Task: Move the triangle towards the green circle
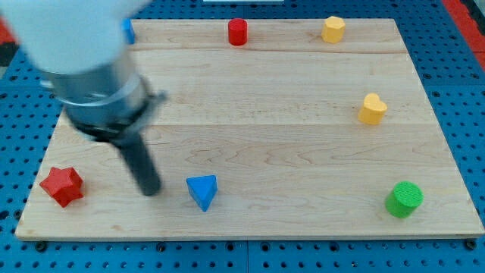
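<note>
The tip point(151, 189), a bare rod with no jaws, sits just left of the blue triangle point(202, 191) near the board's bottom edge, seemingly placed to shove it right toward the green circle point(404, 199).

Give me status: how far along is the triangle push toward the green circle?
Barely started. My tip sits just to the view's left of the blue triangle, lined up to push it rightward; contact is unclear. Still left: nearly the whole run along the view's bottom to the green circle.

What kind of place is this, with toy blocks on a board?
Probably a robotics lab bench: a wooden board on blue perforated panelling, my tip beside the blue triangle, the green circle far right.
</note>
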{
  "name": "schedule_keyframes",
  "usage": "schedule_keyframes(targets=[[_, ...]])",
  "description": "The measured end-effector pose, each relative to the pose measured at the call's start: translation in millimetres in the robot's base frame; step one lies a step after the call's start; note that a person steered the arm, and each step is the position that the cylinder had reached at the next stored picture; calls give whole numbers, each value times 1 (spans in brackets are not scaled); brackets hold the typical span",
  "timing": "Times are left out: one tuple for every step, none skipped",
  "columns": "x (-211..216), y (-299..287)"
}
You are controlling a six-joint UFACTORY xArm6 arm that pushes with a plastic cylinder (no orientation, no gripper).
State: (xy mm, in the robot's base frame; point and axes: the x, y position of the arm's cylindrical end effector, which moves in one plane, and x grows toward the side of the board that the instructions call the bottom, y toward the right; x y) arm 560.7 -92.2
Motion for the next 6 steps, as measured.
schedule_keyframes(targets=[[13, 33], [9, 106], [1, 177], [15, 157], [4, 107], [-39, 107]])
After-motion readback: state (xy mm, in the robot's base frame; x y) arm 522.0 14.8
